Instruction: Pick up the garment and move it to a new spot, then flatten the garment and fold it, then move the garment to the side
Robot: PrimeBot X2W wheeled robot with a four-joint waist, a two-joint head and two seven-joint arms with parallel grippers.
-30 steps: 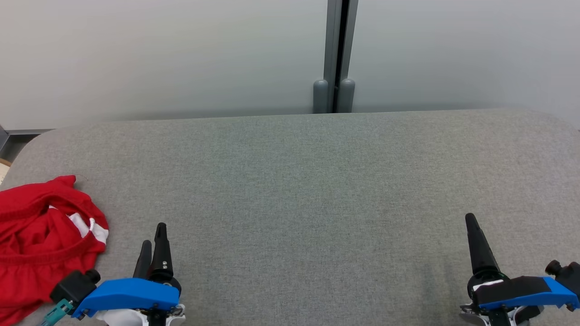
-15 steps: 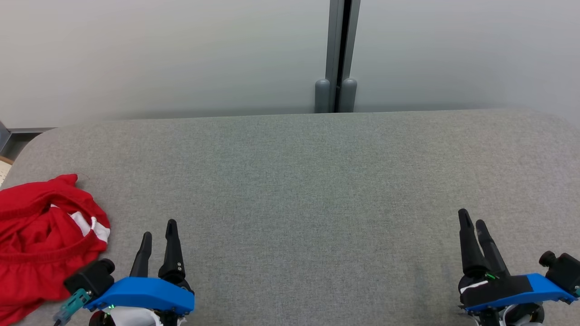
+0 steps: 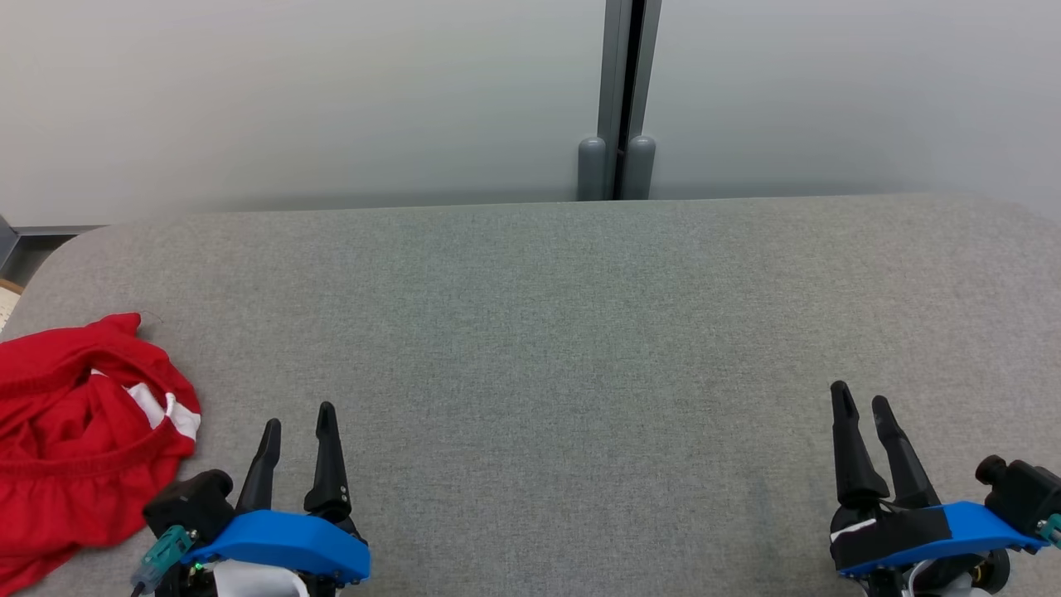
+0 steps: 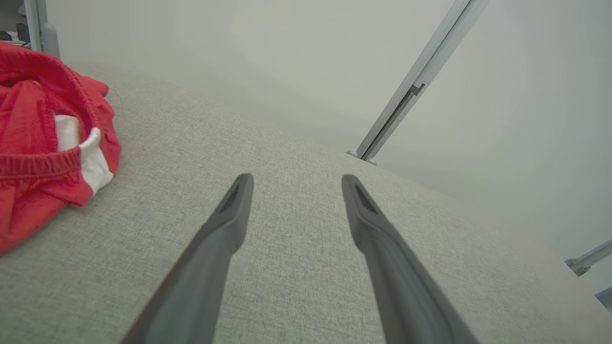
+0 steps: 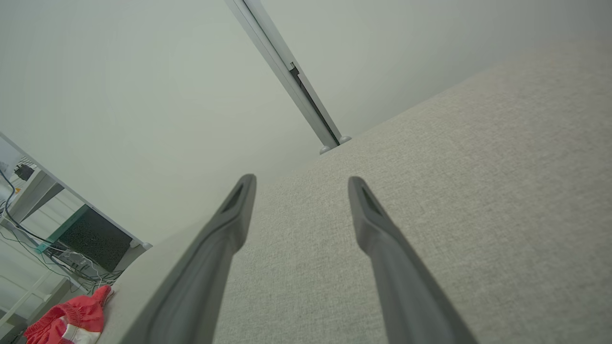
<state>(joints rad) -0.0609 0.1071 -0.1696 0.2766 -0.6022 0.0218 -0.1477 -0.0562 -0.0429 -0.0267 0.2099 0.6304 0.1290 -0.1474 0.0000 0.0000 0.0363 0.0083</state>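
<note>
Two-armed robot at a grey fabric-covered table (image 3: 539,332), start of the garment task. Nearest the camera, the left gripper (image 3: 298,417) and right gripper (image 3: 859,394) sit at the lower corners of the head view, fingers pointing away over bare cloth.

**Change.** One second earlier each pair of fingers already lay parted, though with the right pair reading as a single dark spike. Now both pairs are still parted and empty, with table cloth showing through each gap in the wrist views. Both grippers also sit slightly further in over the table. The slight drift of the background is due to the camera.

**Task object.** The red garment (image 3: 75,439), with a white stripe (image 3: 162,410) and an elasticated band, lies crumpled at the near left edge of the table. It lies just to the left of the left gripper, apart from it and untouched; part of it runs out of the head view. It is well apart from the right gripper.

**Reading.** The parted jaws suggest preparation for the first pick-up. The left arm is the better placed and needs to swing leftward. Moving, flattening and folding all remain to be done.

**Background.** The open middle of the table offers room for spreading. Beyond its far edge stand a pale wall and a grey partition post (image 3: 617,99).
</note>
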